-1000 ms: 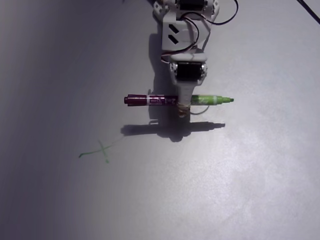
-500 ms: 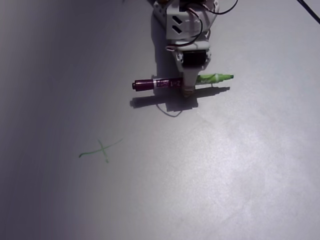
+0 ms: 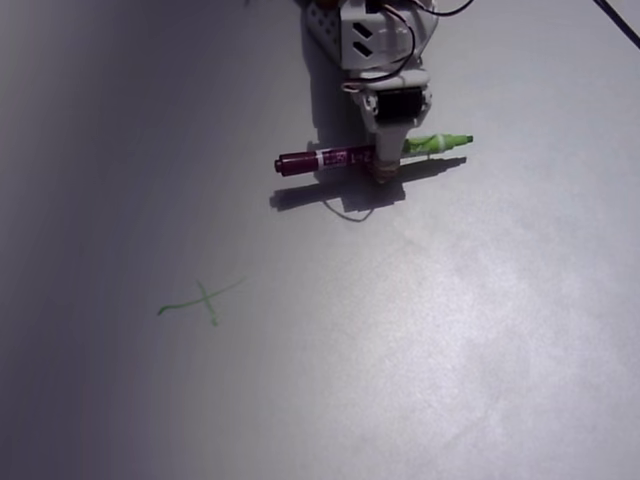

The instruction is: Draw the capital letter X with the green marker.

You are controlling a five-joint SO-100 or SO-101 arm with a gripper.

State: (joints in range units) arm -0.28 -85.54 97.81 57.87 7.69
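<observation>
The green marker lies crosswise in the fixed view near the top middle, its maroon rear pointing left and its light green tip pointing right. My gripper is shut on the marker at its middle, with the white arm reaching down from the top edge. The marker's shadow falls just below it on the grey surface. The capital letter X is a small thin green cross at the lower left, well away from the marker, with one longer wavy stroke.
The white arm base with black and red cables sits at the top edge. A dark cable crosses the top right corner. The grey tabletop stretches across the whole view.
The gripper has carried the marker up the picture toward the arm base and lower toward the surface, and the marker now tilts slightly. The drawn X is unchanged.
</observation>
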